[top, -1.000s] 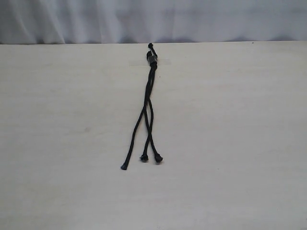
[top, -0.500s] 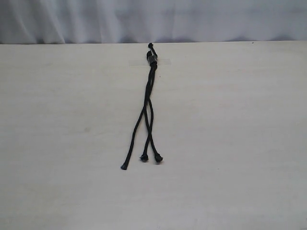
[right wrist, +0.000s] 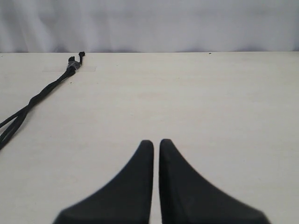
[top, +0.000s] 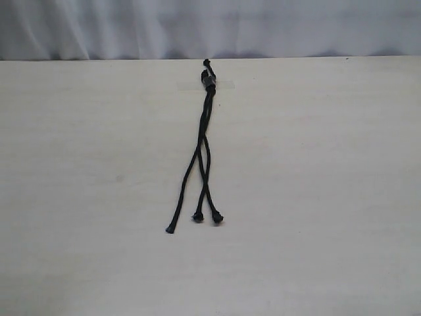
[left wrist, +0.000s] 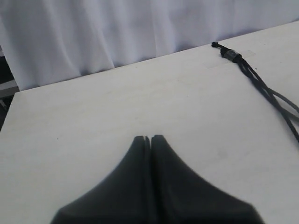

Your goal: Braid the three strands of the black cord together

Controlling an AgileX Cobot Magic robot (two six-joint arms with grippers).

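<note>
The left gripper (left wrist: 148, 138) and right gripper (right wrist: 156, 142) both have their fingers pressed together on nothing, well apart from the black cord (top: 204, 131). The cord lies on the pale table (top: 316, 197) with its knotted top taped down at the far edge, probably to anchor it for braiding. The three strands (top: 200, 178) trail toward the near side, loosely crossed.

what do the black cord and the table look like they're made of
The black cord looks like thin woven fibre rope, matte: it shows no shine, lies limp and ends in knobby tips. Its bound top seems held by clear tape, though that is faint. The table looks like pale wood or laminate, given its faint grain lines.
</note>
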